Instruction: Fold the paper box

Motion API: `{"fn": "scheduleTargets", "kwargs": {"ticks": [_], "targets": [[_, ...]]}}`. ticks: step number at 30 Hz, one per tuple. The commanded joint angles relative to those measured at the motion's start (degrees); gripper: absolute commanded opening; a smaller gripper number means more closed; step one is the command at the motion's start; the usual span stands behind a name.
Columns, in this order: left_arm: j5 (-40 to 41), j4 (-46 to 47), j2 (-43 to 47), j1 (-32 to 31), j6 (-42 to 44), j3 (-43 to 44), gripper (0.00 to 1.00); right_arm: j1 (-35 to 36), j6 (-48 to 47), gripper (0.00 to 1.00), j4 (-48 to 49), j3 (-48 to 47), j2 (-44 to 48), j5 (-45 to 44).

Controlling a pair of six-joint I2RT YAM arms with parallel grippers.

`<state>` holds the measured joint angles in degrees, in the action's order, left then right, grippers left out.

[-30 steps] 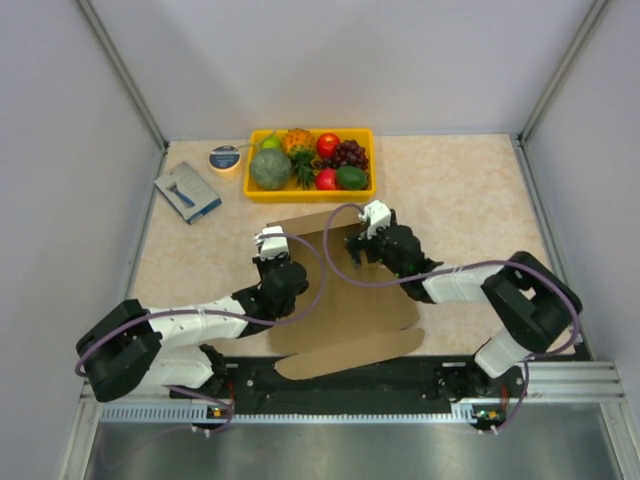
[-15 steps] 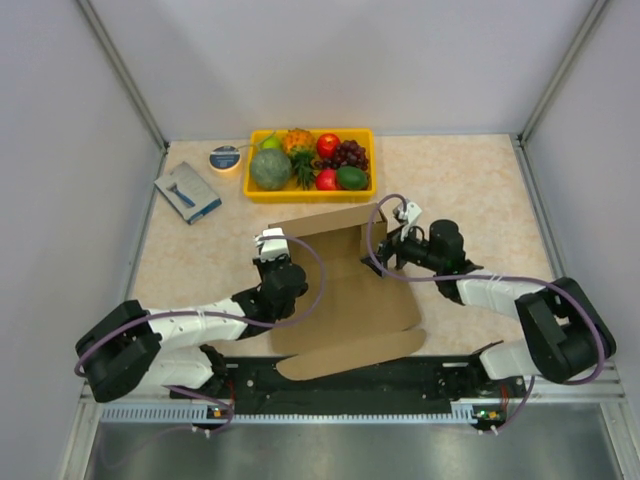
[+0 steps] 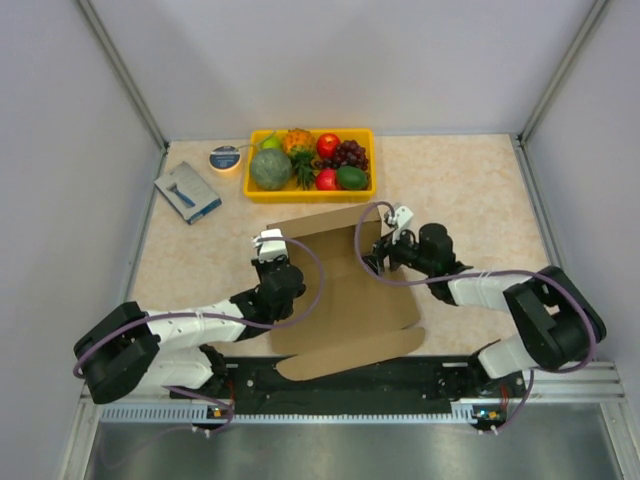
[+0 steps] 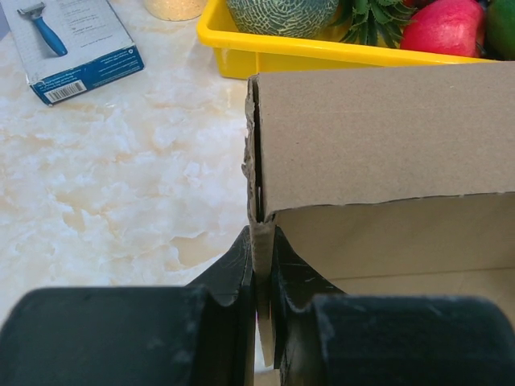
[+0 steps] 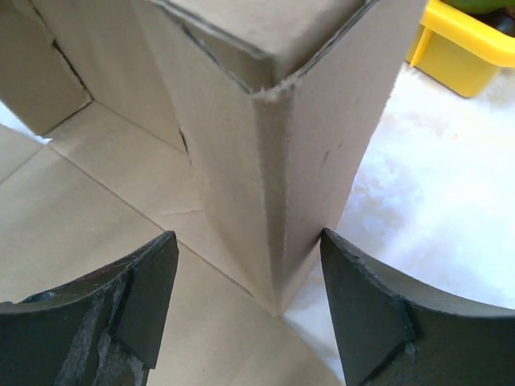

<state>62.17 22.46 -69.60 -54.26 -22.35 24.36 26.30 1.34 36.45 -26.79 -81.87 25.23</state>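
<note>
The paper box [image 3: 345, 300] is brown corrugated cardboard, half formed: its base lies flat on the table and its back wall [image 3: 315, 222] stands upright. My left gripper [image 3: 271, 250] is shut on the wall's left end, with the cardboard edge [image 4: 259, 209] pinched between its fingers. My right gripper [image 3: 377, 258] is open at the box's right corner. In the right wrist view that upright corner [image 5: 273, 201] stands between its spread fingers [image 5: 366, 314], and I cannot tell whether they touch it.
A yellow tray [image 3: 311, 192] of fruit stands just behind the box. A blue-and-grey packet [image 3: 187, 192] and a small round tape roll [image 3: 225, 158] lie at the back left. A loose cardboard flap [image 3: 350, 352] reaches the arm bases at the near edge.
My right gripper shifted and turned a little at the box's right corner and now faces it, open. My left gripper has kept its hold.
</note>
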Motion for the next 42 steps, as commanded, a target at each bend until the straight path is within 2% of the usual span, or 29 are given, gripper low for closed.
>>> {"fn": "scheduleTargets", "kwargs": {"ticks": [1, 4, 5, 7, 8, 9, 11, 15, 18, 19, 24, 25, 27, 28, 31, 36, 40, 42], "targets": [[-0.8, 2.4, 0.6, -0.1, -0.1, -0.3, 0.00, 5.5, -3.6, 0.66, 4.5, -3.4, -3.1, -11.7], [-0.6, 2.3, 0.3, -0.1, 0.0, 0.2, 0.00, 7.8, -4.3, 0.53, 5.6, -4.7, -5.7, -17.4], [-0.6, 2.2, 0.3, -0.1, 0.1, 0.3, 0.00, 8.8, -4.0, 0.42, 5.7, -5.1, -6.0, -19.0], [-0.8, 2.2, 0.3, -0.1, 0.0, 0.6, 0.00, 10.2, -3.0, 0.31, 5.2, -6.3, -6.7, -23.9], [-0.7, 2.3, 0.3, -0.1, 0.0, 0.6, 0.00, 12.3, -3.0, 0.19, 5.0, -6.6, -6.8, -26.4], [-0.6, 2.4, 0.2, -0.1, -0.1, 0.8, 0.00, 13.2, -3.1, 0.15, 5.6, -6.8, -7.2, -31.9], [-0.6, 2.4, -0.2, -0.1, -0.2, 1.0, 0.00, 16.0, -3.4, 0.11, 6.4, -7.3, -8.4, -36.5], [-0.4, 2.2, -0.4, -0.1, -0.9, 0.9, 0.00, 17.6, -2.3, 0.10, 6.2, -8.8, -10.3, -41.9], [-0.4, 1.9, -0.2, -0.1, -1.1, 0.8, 0.00, 17.6, -1.8, 0.32, 7.7, -8.8, -11.0, -45.2], [-0.5, 1.8, 0.0, -0.1, -1.1, 0.8, 0.00, 17.5, -2.0, 0.44, 8.6, -8.3, -10.9, -46.1], [-0.4, 2.4, 0.1, -0.1, -0.8, -0.1, 0.00, 16.3, -3.7, 0.47, 9.3, -9.4, -11.7, -44.8], [-0.4, 2.3, 0.1, -0.1, -0.9, -0.1, 0.00, 15.9, -4.8, 0.47, 10.1, -9.6, -12.2, -44.4], [-0.4, 2.1, 0.3, -0.1, -1.3, -0.2, 0.00, 15.4, -5.4, 0.36, 11.4, -10.4, -13.5, -42.6], [-0.5, 2.1, 0.3, -0.1, -1.4, -0.2, 0.00, 15.0, -5.3, 0.20, 10.8, -11.1, -13.5, -41.6], [-0.6, 1.9, 0.4, -0.1, -1.6, -0.1, 0.00, 14.9, -4.8, 0.02, 9.4, -12.0, -14.1, -41.1], [0.1, 0.8, 0.3, -0.1, -3.0, 0.2, 0.00, 15.2, 1.5, 0.00, 8.2, -12.3, -13.4, -49.7], [-0.1, -0.6, -0.4, -0.2, -4.5, 1.0, 0.00, 16.1, 2.2, 0.00, 7.0, -14.0, -17.6, -51.8], [0.5, -1.3, -0.6, -0.5, -5.3, 1.1, 0.00, 17.3, 3.9, 0.00, 3.0, -16.8, -19.0, -56.7]]}}
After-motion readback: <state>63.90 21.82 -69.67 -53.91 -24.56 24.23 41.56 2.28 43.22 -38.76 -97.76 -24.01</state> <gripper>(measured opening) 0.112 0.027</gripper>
